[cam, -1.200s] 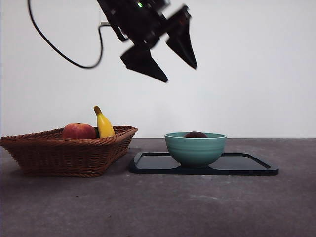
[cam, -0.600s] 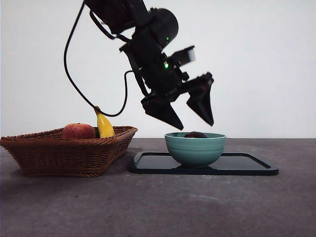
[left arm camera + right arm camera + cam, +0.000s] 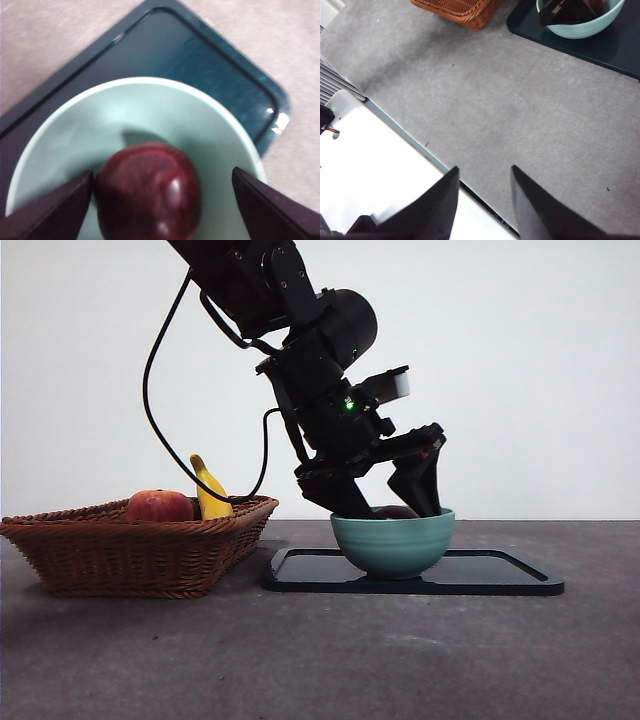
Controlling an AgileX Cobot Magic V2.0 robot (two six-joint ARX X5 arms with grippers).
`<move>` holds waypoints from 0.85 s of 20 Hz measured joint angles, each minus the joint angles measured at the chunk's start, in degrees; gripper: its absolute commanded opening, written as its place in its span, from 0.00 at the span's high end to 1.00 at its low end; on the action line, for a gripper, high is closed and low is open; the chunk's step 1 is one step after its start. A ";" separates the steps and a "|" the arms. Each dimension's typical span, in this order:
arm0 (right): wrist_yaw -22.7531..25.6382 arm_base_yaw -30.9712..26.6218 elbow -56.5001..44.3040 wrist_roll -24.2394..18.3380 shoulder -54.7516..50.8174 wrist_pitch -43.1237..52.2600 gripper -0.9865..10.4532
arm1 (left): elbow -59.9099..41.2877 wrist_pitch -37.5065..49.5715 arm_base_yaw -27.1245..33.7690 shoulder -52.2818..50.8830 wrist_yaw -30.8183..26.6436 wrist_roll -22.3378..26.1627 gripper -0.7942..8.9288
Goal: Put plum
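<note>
The left gripper (image 3: 385, 505) is reaching down into the green bowl (image 3: 393, 543), its jaws standing open on either side of the plum (image 3: 149, 192), one jaw touching or just beside the fruit, the other apart from it; the plum is sitting inside the bowl, and the bowl is standing on the dark tray (image 3: 490, 575) on the tabletop (image 3: 320, 660). The right gripper (image 3: 482, 197) is hanging above bare tabletop, well apart from the bowl, jaws open and holding nothing; the wicker basket (image 3: 140, 550) is holding a red-orange fruit (image 3: 159, 506) and a banana (image 3: 210, 492).
</note>
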 measured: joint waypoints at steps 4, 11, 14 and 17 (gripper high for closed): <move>0.20 0.00 0.00 0.00 0.00 0.00 0.77 | 0.04 -0.04 -0.24 0.04 -0.15 0.02 0.61; 0.24 0.00 0.00 -0.02 0.00 0.00 0.77 | 0.04 0.00 -0.26 0.11 -0.15 0.20 0.68; 0.42 0.00 0.00 -0.02 0.00 0.00 0.77 | 1.70 -1.27 -0.24 0.44 -0.15 0.26 0.68; 0.48 0.00 0.00 -0.04 0.00 0.00 0.77 | 6.21 -4.81 -0.24 0.52 -0.15 0.26 0.68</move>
